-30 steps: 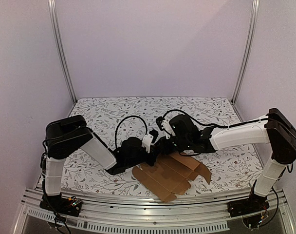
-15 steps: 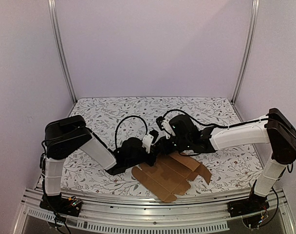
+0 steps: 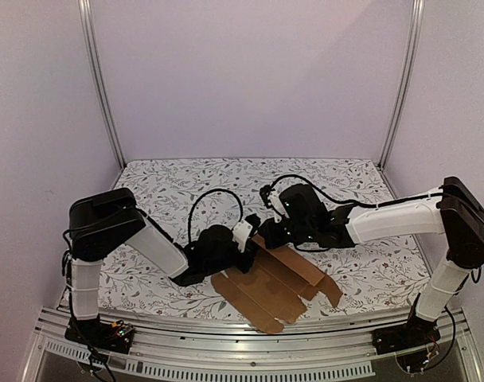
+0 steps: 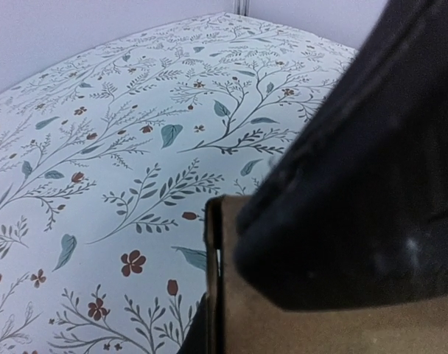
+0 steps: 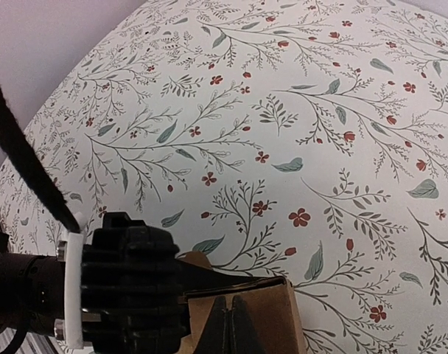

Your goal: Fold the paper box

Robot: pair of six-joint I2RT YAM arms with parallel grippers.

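left gripper [image 3: 247,245] clamped shut on far edge of unfolded paper box [image 3: 270,285]; right gripper [image 3: 263,233] pinched on same edge beside it; floral cloth [image 3: 186,179] underneath.

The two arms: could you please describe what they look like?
Both the left arm and the right arm have white tubular links between boxy black joint housings, black wrist ends with white trim, and a thin black cable looping above each wrist.

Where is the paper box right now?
In the top view the paper box lies mostly flat at the front centre of the table, its far edge held by the left gripper and the right gripper.
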